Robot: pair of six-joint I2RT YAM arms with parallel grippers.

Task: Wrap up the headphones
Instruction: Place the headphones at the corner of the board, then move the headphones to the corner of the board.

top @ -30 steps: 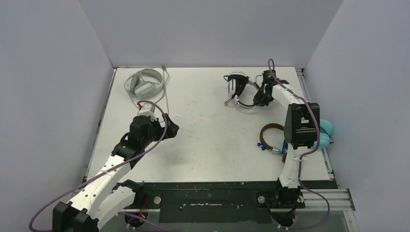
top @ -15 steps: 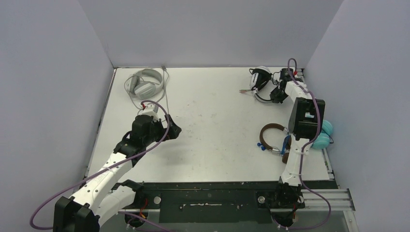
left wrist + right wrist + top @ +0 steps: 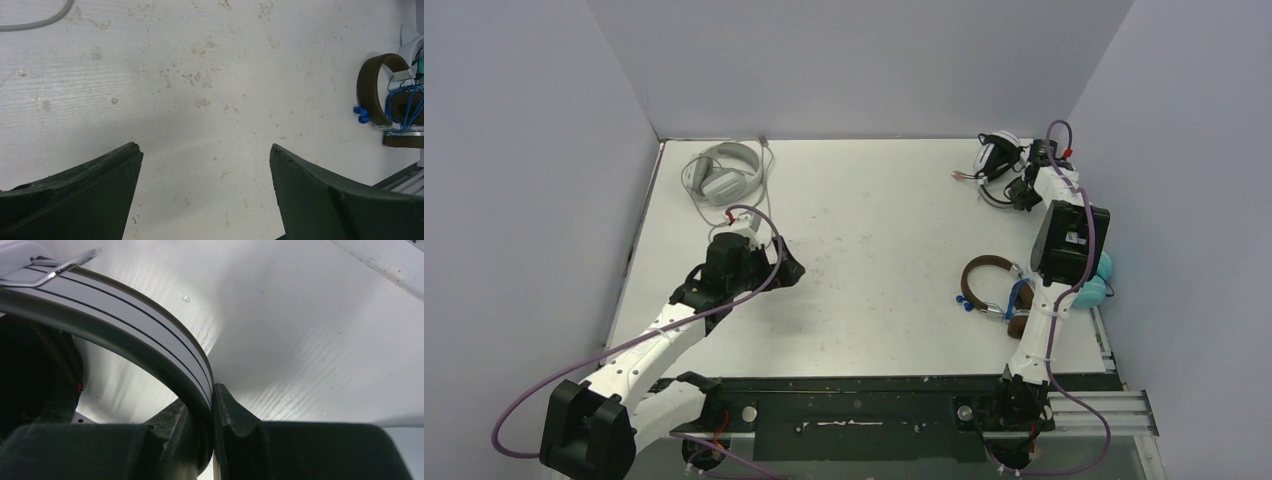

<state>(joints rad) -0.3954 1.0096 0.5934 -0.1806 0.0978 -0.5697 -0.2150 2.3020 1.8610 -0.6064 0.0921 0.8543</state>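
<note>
At the table's (image 3: 874,220) far right corner the right gripper (image 3: 212,390) is clamped on the headband (image 3: 125,325) of the black-and-white headphones (image 3: 996,155), while the left gripper (image 3: 205,155) hangs over its left half with fingers spread.

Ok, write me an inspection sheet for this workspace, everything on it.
Surface: white table, scuffed and speckled.
Job's things: pale grey headphones far left; black-and-white headphones far right; brown headphones near right; teal headphones at the right edge, partly hidden behind the right arm.
Clutter: nothing seen.
Hands: left hand open over bare table; right hand shut on the black-and-white headphones' band.
Cables: grey cable trailing loose from the pale grey headphones; blue cable bunched at the brown headphones; plug end of the black-and-white headphones sticking out leftward.
Surroundings: plain pale walls on three sides.
</note>
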